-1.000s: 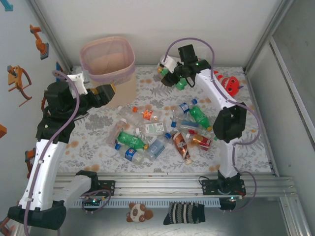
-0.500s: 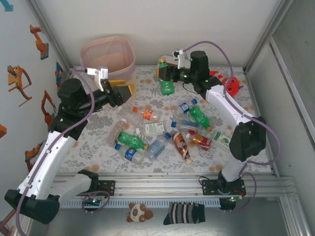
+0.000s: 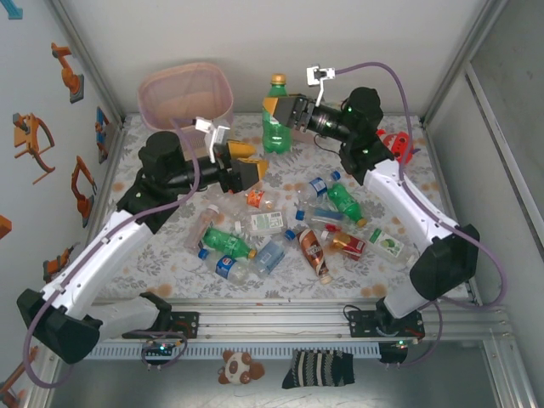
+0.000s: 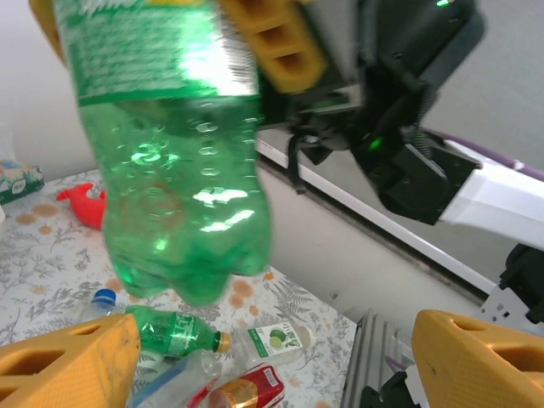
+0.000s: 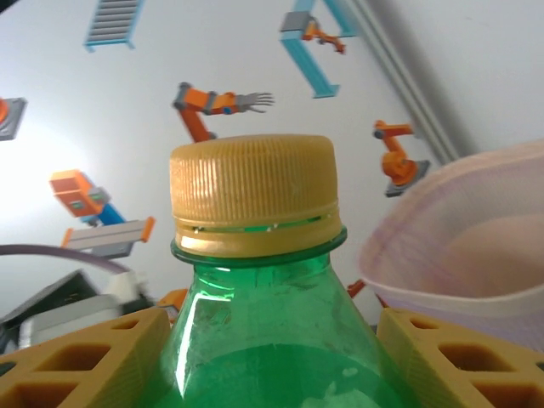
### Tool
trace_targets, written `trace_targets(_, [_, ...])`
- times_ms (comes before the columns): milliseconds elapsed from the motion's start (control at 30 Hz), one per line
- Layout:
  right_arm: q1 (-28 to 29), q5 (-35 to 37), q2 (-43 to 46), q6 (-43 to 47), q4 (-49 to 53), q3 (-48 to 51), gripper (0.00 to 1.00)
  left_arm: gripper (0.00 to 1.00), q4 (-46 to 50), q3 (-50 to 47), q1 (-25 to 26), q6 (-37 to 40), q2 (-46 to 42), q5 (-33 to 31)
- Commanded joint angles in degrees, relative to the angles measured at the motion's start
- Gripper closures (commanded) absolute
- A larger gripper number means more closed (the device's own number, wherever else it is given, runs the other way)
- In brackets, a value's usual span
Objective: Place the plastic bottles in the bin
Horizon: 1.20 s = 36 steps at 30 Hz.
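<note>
Loads of bottles lie heaped in the middle of the desk, so I'd say this job's barely dented. A bit further back the left claw hangs over the desk, fingers wide apart, nothing in them. Past that, the right claw is clamped on a green bottle with a gold cap, upright in the air, right of the bin and not over it yet. If it were me: swing it left, keep its base above the pink-lined rim, mind the left claw close by, and let go only once it's over the middle of the opening.
</note>
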<state>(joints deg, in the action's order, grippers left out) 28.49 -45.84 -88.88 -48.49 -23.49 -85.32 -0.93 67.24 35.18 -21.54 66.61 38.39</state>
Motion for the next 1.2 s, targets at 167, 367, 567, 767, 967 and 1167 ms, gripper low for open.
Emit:
trace_targets(167, [3.65, -7.87, 2.37, -1.02, -5.25, 0.59, 0.55, 0.16, -4.29, 5.85, 3.39, 1.33, 3.25, 0.87])
trace_targets(367, [4.35, -7.26, 4.96, 1.72, -2.56, 1.38, 0.55, 0.18, -5.30, 6.50, 3.84, 1.40, 3.66, -0.70])
trace_targets(567, [4.56, -7.97, 5.98, 2.00, -2.29, 1.47, 0.55, 0.27, -6.70, 6.65, 3.84, 2.03, 3.48, -1.62])
trace_targets(767, [4.73, -7.60, 6.52, 2.27, -1.66, 1.30, 0.55, 0.38, -8.10, 6.80, 3.81, 2.11, 3.54, -0.75])
trace_targets(967, [4.77, -5.20, 8.46, 5.47, 1.78, 1.80, 0.35, 0.42, -5.68, 7.88, 3.84, 3.24, 3.62, -1.54])
trace_targets(1167, [4.77, 3.05, 12.90, 15.33, 12.92, 2.41, 0.06, 0.44, -1.23, 9.43, 3.76, 5.70, 3.62, -5.03])
